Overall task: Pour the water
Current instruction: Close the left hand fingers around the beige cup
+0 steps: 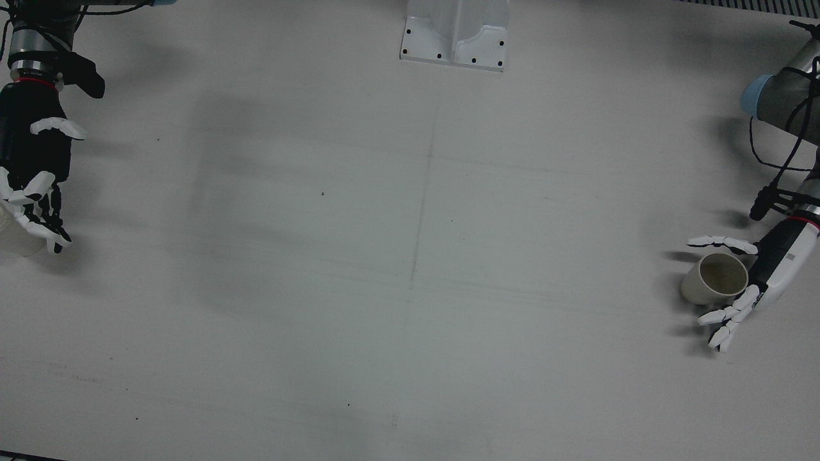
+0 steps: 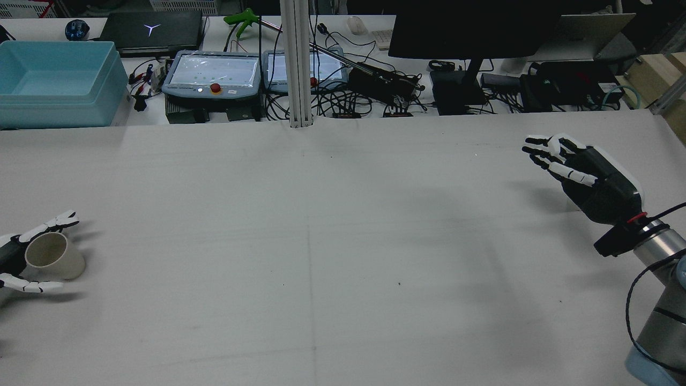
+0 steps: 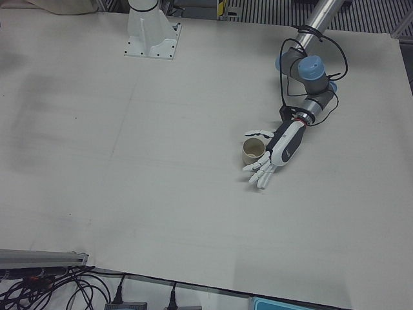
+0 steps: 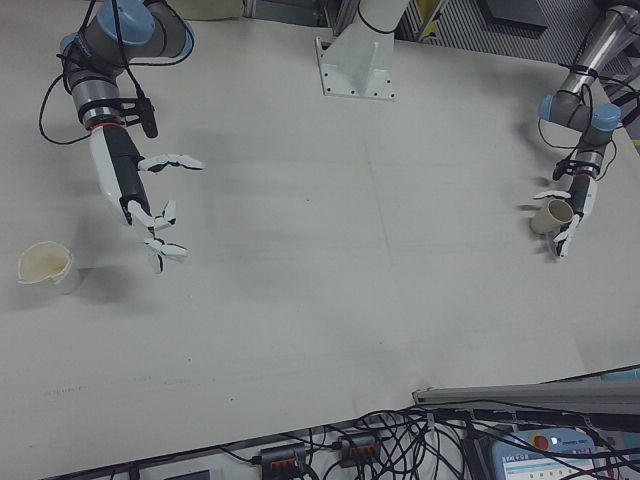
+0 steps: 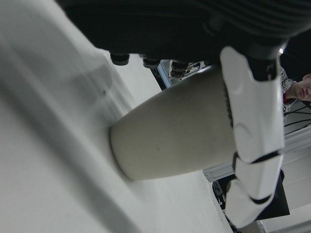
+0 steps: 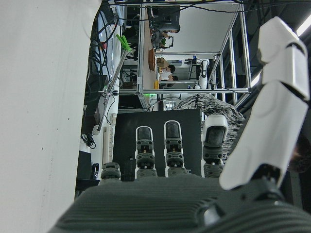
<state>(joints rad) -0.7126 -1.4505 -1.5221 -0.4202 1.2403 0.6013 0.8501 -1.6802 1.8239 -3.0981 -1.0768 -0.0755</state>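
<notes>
1. The left hand (image 1: 759,282) sits low at the table's left edge with its fingers spread apart around a beige paper cup (image 1: 716,279). One finger lies along the near side of the cup and the others fan out past its far side. The palm faces the cup's wall.
2. In the left hand view, a white fingertip (image 5: 252,116) lies across the cup near its rim, but the hand does not look clamped. I cannot tell whether the palm touches the cup.
3. That cup stands on its base, its mouth up, so its long axis is roughly vertical; in the front and rear views it seems to tip slightly. It lies directly inside the left hand's open span, so closing the fingers is likely all the grasp needs.
4. The right hand (image 4: 135,195) hangs above the table on the right side, fingers apart and holding nothing.
5. A second cup (image 4: 45,268) stands on the table just beyond the right hand, further right and nearer the operators' edge. This hand is by far the closer one to it.
6. The two cups are well apart, with bare table (image 1: 410,288) between them. Only the white pedestal (image 1: 456,32) stands at the robot's side, clear of both hands.
</notes>
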